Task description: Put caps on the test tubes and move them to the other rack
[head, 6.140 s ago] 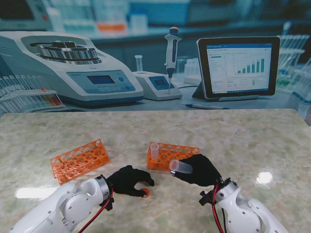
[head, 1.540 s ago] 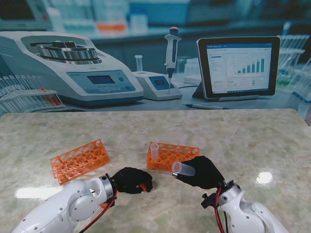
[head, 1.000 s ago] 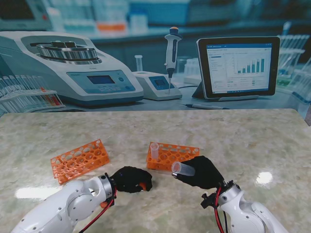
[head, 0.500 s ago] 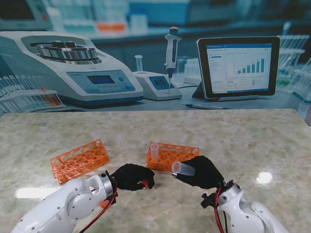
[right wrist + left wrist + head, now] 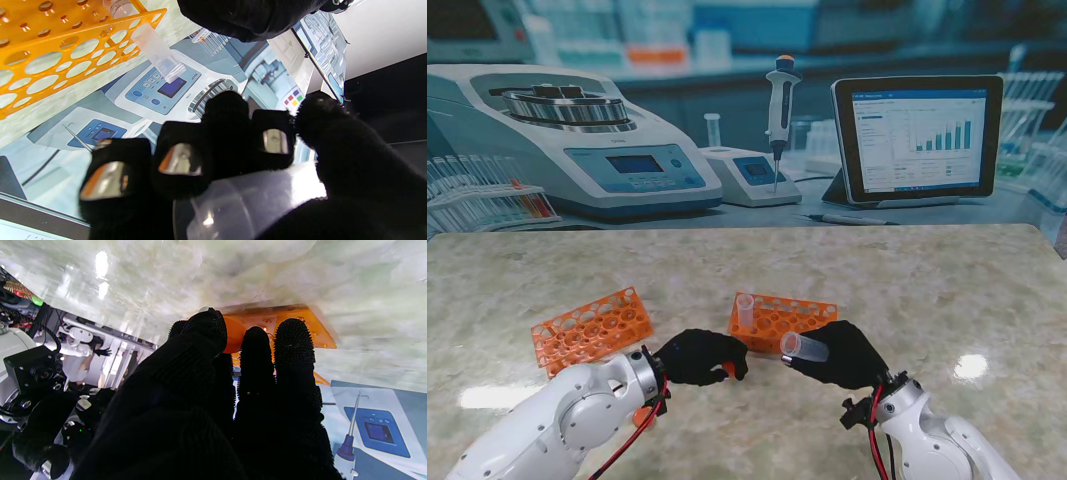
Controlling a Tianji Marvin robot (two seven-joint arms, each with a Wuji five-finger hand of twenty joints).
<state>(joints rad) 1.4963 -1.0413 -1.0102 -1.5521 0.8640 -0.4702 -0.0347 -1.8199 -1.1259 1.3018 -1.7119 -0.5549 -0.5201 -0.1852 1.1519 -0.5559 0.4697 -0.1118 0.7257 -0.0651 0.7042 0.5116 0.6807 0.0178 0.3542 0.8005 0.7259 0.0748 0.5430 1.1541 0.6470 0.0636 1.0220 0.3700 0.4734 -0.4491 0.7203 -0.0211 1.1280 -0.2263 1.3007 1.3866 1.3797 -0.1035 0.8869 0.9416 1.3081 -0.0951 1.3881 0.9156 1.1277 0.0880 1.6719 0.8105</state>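
My right hand (image 5: 845, 355) is shut on a clear, uncapped test tube (image 5: 802, 347), held nearly level with its open mouth facing left; the tube (image 5: 253, 203) also shows in the right wrist view. My left hand (image 5: 699, 357) holds a small orange cap (image 5: 728, 371), pinched between thumb and fingers (image 5: 206, 330), and the cap (image 5: 233, 335) is partly hidden. A short gap separates cap and tube mouth. Beyond both hands, an orange rack (image 5: 792, 319) holds one upright clear tube (image 5: 745, 310). A second orange rack (image 5: 592, 330) lies to the left, with no tubes visible in it.
The marble table's far edge (image 5: 747, 228) borders a backdrop picturing lab equipment. The rack with the tube (image 5: 50, 50) lies close in front of my right hand's fingers. My left hand (image 5: 250, 16) shows in the right wrist view.
My left hand closed on the orange cap, lifted it off the table and moved right toward the tube's mouth. The right hand and its tube have held still.
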